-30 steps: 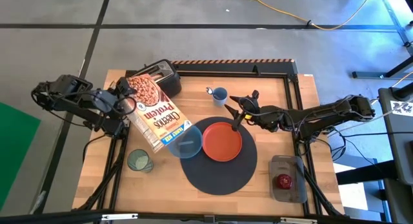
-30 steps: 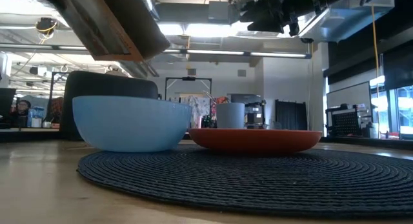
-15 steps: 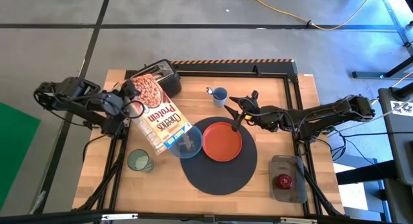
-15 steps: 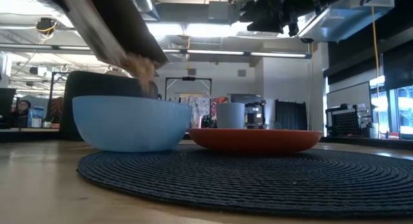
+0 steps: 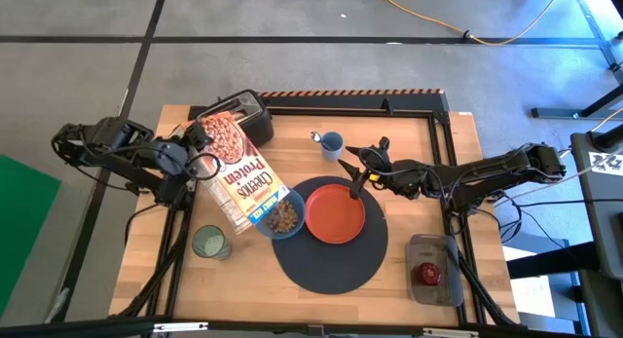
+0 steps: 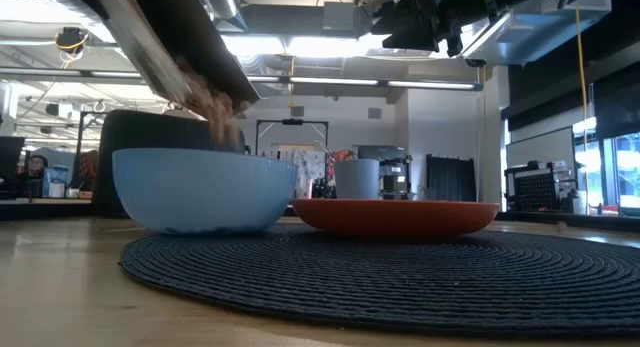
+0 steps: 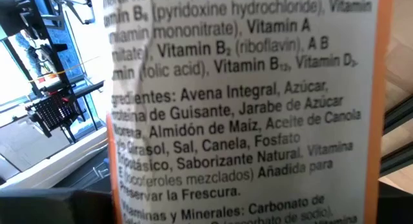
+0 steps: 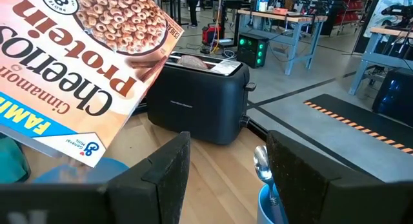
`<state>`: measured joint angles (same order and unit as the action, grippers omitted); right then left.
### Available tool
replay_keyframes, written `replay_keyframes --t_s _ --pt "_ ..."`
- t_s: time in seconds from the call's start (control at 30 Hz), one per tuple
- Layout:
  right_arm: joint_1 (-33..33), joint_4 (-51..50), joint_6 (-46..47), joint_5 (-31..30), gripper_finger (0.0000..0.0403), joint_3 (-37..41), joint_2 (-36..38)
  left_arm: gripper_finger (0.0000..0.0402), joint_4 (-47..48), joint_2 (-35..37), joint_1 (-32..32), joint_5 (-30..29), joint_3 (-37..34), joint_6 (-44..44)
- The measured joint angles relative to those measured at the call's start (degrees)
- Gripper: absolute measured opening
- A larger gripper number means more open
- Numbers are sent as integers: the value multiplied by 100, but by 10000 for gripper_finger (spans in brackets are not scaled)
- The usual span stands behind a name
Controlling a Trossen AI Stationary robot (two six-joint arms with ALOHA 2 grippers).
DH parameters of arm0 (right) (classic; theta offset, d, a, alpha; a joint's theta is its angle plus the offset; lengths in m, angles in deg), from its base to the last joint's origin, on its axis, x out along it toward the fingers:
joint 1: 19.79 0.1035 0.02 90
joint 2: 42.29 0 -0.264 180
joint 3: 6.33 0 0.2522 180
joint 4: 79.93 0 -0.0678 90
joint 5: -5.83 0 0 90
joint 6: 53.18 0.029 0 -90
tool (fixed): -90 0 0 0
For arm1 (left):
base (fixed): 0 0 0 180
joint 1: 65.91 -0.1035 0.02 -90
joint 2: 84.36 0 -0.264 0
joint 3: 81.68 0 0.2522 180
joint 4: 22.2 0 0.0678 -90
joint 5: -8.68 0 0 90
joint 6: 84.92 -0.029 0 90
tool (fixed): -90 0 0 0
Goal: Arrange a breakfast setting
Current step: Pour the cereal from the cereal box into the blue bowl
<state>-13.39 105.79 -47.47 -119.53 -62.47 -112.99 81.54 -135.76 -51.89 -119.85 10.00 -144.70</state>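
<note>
Over blue bowl [image 5: 283, 219]: tilted cereal box [image 5: 240, 174], L gripper [image 5: 191, 159].

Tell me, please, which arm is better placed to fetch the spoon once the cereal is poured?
Probably the right. Its claw is open, empty and hovers close to the small blue cup holding the spoon. The left claw is holding the tilted cereal box over the blue bowl.

Overhead and table-level views (both sharing bowl [image 5: 282, 217])
</note>
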Motion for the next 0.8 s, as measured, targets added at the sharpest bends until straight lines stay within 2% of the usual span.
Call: replay_keyframes --t_s 0.3,0.57,0.8 --pt "0 8 0 2 193 0 0 252 -6 1 4 -122 -632 -38" --pt "0 38 0 61 193 0 0 239 3 2 0 -141 -572 313" --pt "0 48 4 159 193 0 0 234 -15 4 -2 -109 -553 951"
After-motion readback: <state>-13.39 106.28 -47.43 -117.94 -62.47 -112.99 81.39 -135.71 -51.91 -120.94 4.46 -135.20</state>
